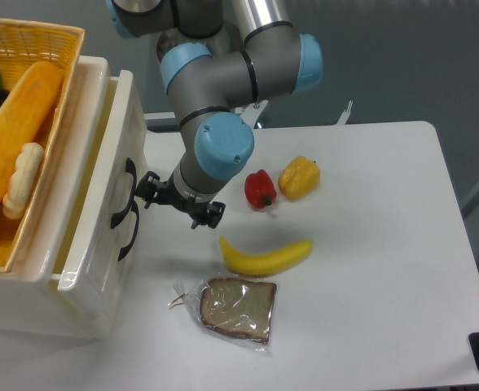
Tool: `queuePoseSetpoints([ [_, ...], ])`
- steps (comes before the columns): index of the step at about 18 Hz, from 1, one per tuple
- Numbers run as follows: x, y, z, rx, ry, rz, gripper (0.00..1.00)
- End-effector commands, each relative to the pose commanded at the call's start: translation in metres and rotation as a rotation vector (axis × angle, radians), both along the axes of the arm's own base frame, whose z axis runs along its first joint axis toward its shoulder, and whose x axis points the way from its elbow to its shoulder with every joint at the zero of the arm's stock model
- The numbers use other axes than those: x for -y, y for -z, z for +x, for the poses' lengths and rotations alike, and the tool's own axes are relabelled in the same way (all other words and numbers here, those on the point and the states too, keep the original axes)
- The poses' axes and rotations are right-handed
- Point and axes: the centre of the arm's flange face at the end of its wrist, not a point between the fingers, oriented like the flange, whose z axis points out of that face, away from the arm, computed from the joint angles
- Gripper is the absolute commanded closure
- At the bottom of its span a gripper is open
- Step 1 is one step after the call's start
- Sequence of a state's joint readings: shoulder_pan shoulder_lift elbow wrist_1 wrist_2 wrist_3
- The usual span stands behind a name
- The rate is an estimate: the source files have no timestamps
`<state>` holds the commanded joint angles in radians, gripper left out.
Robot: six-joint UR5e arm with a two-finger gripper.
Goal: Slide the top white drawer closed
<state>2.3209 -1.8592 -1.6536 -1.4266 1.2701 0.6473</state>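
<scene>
The white cabinet (36, 305) stands at the table's left edge. The top white drawer (101, 183) is pulled out a little, with a strip of its inside showing beside the basket. Its curved black handle (131, 173) faces right, and the lower drawer's handle (130, 230) sits just below it. My gripper (179, 204) hangs just right of the handles, its left finger against the top drawer's handle. Its black fingers (149, 191) are spread apart and hold nothing.
A woven yellow basket (56, 37) with bread and other food sits on top of the cabinet. On the table (386, 269) lie a red pepper (260, 189), a yellow pepper (299, 177), a banana (265, 257) and a bagged bread slice (238, 308).
</scene>
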Motion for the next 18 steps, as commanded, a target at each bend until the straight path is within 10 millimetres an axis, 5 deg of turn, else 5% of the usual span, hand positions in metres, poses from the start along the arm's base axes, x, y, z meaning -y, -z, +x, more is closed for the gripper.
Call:
queuePoseSetpoints([
  [18, -0.0023, -0.001, 0.0049, 0.007, -0.007, 0.001, 0.0],
])
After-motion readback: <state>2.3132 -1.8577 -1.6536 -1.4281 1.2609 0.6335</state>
